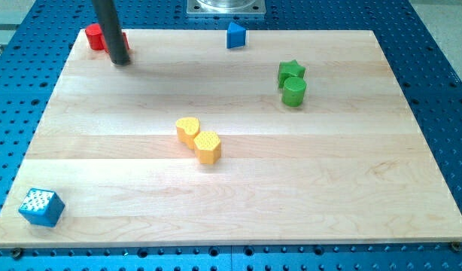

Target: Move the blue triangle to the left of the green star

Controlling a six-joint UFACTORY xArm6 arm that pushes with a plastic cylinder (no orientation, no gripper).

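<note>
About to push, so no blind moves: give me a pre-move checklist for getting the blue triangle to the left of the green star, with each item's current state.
1. My tip located: ok, at the view's top left, beside the red block.
2. Blue triangle visible: ok, near the board's top edge.
3. Green star found: ok, touching the green cylinder.
4. Spot left of the star free: ok.
5. Tip touching the triangle: not ok, far apart.
6. Yellow blocks out of the way: ok, mid-board.

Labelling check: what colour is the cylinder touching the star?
Green cylinder block, same as the green star block; camera view.
</note>
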